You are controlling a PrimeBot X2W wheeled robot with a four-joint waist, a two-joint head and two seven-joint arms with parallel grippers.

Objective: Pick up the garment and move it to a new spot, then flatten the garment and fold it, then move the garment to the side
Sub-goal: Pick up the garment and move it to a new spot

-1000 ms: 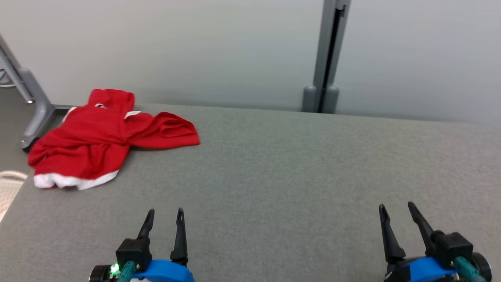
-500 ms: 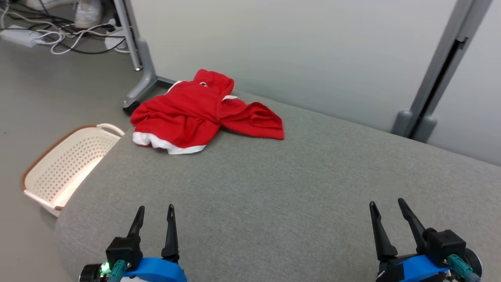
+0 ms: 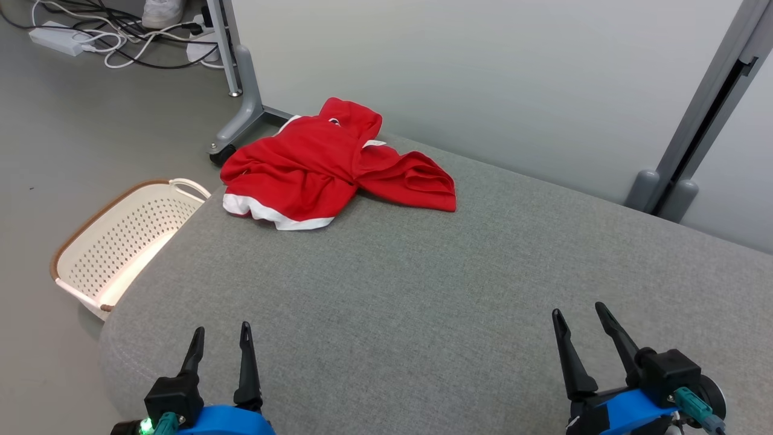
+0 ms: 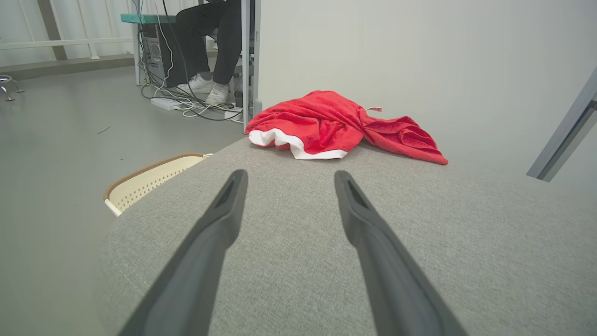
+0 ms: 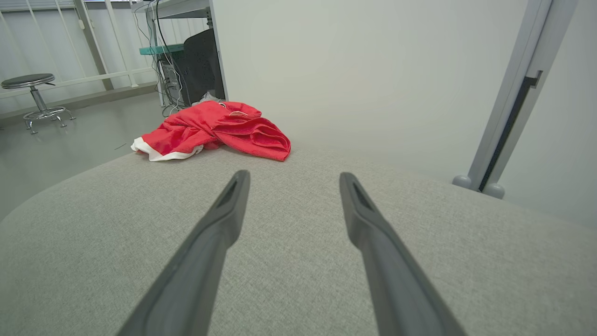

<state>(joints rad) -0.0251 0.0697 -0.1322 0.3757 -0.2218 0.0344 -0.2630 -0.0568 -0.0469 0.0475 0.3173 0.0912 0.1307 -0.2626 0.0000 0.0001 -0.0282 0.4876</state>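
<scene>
Cloth is lying in a heap at 11 o'clock: the crumpled red garment with a white hem (image 3: pixel 320 166) is resting near the far left corner of the soft grey fabric table top (image 3: pixel 423 290). The dark left gripper (image 3: pixel 221 329) is hovering at 7 o'clock and the dark right gripper (image 3: pixel 577 309) at 5 o'clock, both holding their fingers wide and empty, well apart from it. The cream plastic basket with holes (image 3: pixel 121 235) is sitting on the floor at 9 o'clock.

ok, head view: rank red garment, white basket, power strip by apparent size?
1. red garment
2. white basket: a close second, and partly hidden behind the grey table, so unsure
3. power strip: smallest, also farthest away
</scene>
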